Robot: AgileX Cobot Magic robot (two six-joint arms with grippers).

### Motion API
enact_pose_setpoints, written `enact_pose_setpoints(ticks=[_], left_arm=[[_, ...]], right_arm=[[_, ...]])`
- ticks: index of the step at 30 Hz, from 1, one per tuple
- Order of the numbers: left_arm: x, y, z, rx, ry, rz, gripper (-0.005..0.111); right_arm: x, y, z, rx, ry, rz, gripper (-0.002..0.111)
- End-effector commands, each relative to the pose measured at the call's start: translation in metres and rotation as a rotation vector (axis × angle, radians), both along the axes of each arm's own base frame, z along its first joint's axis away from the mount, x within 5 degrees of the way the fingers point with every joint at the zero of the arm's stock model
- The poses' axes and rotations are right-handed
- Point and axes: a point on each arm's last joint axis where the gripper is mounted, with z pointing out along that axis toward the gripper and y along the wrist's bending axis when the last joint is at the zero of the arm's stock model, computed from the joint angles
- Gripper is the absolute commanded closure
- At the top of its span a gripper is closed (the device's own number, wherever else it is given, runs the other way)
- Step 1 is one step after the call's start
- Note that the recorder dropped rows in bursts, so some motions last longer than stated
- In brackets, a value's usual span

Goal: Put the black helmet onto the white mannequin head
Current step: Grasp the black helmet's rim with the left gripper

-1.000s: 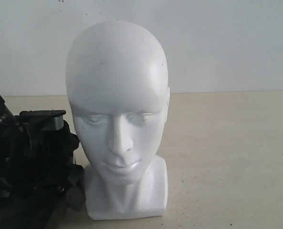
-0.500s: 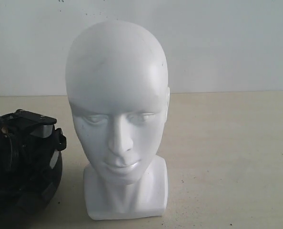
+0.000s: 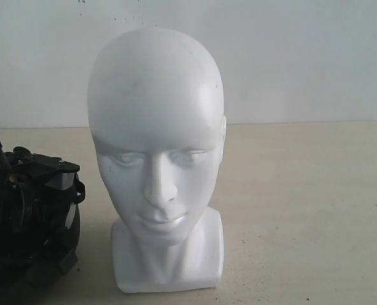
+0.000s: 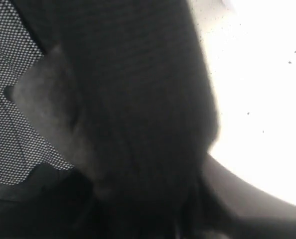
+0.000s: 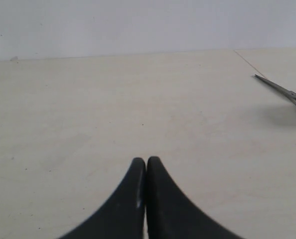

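Centrally, on the pale table (image 3: 303, 210), the white mannequin head (image 3: 157, 159) stands upright, uncovered. The black helmet (image 4: 13, 129) is low at the left edge with the left arm (image 3: 30, 203), its mesh lining filling the left wrist view; the left gripper's hold cannot be told. The right gripper (image 5: 146, 167) hovers pinched closed, empty, near scissors (image 5: 282, 92).

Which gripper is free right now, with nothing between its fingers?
The right gripper: its fingertips meet with nothing between them, above the table. The left wrist view is filled by dark padding, apparently the black helmet, pressed close.
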Motion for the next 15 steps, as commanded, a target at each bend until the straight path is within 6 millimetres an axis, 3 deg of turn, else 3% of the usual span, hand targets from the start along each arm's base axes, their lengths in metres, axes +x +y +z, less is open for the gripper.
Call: enact_pose_setpoints(ticks=[1,4,9,15], left_arm=[[0.0005,-0.0004,-0.001,0.006,0.005,0.006,0.08],[0.0005,-0.0004,-0.001,0.006,0.006,0.004,0.076],[0.0005,-0.0004,-0.001,0.006,0.005,-0.001,0.05],[0.0038,-0.0019,-0.0009,-0.011,-0.031,0.005,0.047]], right_arm=[[-0.0001,-0.0004,0.0014,-0.004,-0.015,-0.006,0.108],[-0.0001,-0.0004,0.0014,-0.004,-0.015,-0.006,0.108],[-0.0001,-0.0004,0.0014,-0.004,-0.015,-0.006,0.108],[-0.0001,-0.0004,0.0014,-0.004,-0.015,-0.006,0.108]])
